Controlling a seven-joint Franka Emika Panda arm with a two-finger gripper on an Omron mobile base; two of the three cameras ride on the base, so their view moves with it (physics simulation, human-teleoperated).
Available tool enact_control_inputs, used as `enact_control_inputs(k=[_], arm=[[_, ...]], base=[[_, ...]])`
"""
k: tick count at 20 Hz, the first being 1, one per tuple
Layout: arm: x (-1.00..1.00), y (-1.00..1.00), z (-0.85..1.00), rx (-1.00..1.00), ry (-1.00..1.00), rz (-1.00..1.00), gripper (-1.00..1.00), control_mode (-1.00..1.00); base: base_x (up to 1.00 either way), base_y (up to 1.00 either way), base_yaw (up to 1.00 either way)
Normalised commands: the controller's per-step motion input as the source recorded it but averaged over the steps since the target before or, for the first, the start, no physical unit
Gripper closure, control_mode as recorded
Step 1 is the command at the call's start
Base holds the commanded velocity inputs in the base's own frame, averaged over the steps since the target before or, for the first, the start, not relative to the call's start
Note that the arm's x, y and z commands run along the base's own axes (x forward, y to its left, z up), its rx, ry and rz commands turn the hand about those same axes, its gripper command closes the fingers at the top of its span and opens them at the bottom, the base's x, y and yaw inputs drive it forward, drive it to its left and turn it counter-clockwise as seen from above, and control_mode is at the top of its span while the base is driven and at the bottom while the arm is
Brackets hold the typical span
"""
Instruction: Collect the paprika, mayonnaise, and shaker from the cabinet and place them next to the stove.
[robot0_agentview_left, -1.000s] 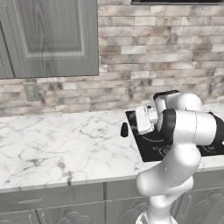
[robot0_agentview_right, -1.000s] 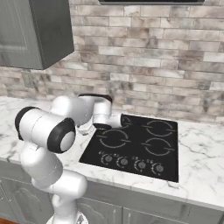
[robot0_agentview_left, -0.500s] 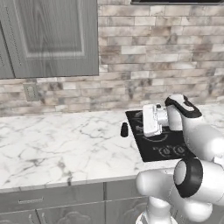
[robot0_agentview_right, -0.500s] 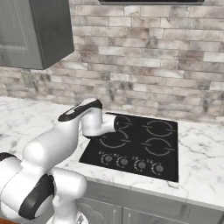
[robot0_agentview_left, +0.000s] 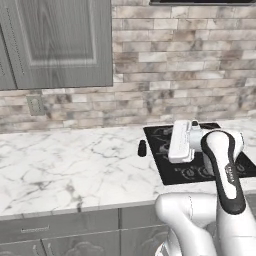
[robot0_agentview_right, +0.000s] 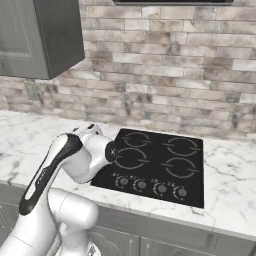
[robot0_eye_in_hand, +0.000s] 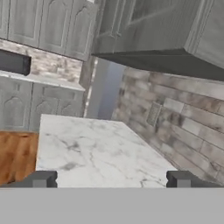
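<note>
The white arm is moving near the small all-black shaker (robot0_agentview_left: 142, 148), still standing on the marble beside the black glass stove (robot0_agentview_left: 172, 172). Its gripper (robot0_eye_in_hand: 112, 179) is gaping wide, empty. The shaker looks light, rigid; grasp mid-body.

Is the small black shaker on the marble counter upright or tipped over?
Upright: the small black shaker stands on its base on the white marble counter, just left of the black glass cooktop.
</note>
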Motion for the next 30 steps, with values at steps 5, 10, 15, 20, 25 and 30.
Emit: enact_control_inputs(k=[5, 10, 15, 20, 25, 30], arm=[[-1.0, 0.21, 0.39, 0.0, 0.08, -0.22, -1.0, -1.0], [-0.98, 0.24, 0.17, -0.01, 0.19, -0.23, -1.0, -1.0], [-0.96, 0.55, -0.14, -0.06, 0.18, -0.26, -1.0, -1.0], [-0.59, 0.64, -0.46, -0.04, 0.11, -0.18, -1.0, -1.0], [-0.02, 0.29, -0.26, -0.05, 0.05, -0.01, -1.0, -1.0], [-0.04, 0.11, -0.11, -0.03, 0.0, 0.0, -1.0, 1.0]], base=[[0.0, 0.0, 0.0], [0.0, 0.0, 0.0], [0.0, 0.0, 0.0], [0.0, 0.0, 0.0], [0.0, 0.0, 0.0], [-0.72, 0.58, 0.05]])
